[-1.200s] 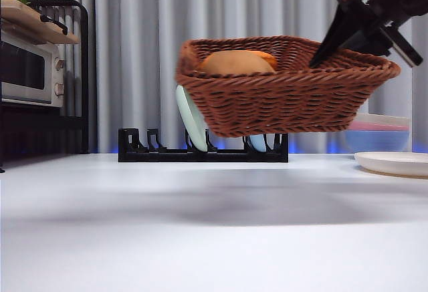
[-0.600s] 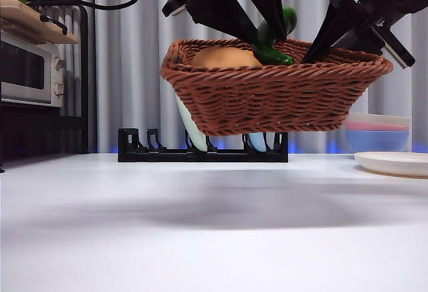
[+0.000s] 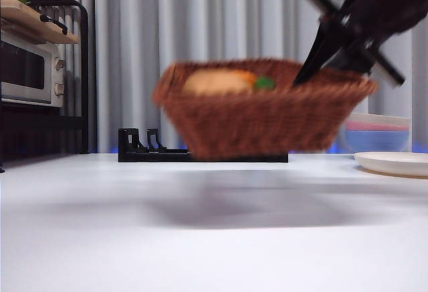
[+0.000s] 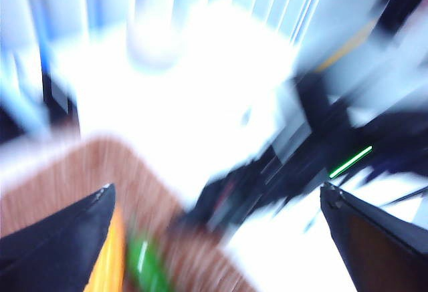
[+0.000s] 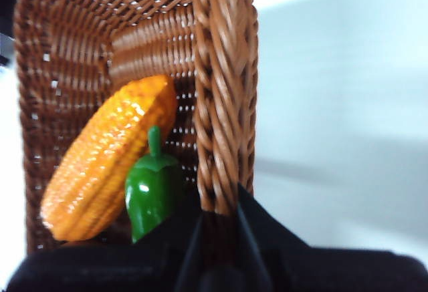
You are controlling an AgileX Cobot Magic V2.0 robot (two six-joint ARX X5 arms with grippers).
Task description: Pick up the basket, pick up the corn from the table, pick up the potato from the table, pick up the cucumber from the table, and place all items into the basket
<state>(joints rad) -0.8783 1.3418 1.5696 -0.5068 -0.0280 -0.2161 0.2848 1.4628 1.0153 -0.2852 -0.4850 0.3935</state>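
The tabletop (image 3: 200, 238) is white and matte. The basket (image 3: 264, 111) hangs above it, clear of the surface, motion-blurred in the front view. The right arm enters from the upper right of the front view, angled down to the basket's right rim. The right claw (image 5: 217, 222) is clamped on that braided rim, 1 jaw on each side of the wall. Inside the basket, the corn (image 5: 107, 162) lies against the woven wall, with the cucumber (image 5: 152, 188) touching its side. The potato (image 3: 214, 81) shows above the rim at the left, a tan lump. The left claw (image 4: 221, 238) is held above the basket's edge, its 2 jaws set wide apart and holding nothing; its view is heavily blurred.
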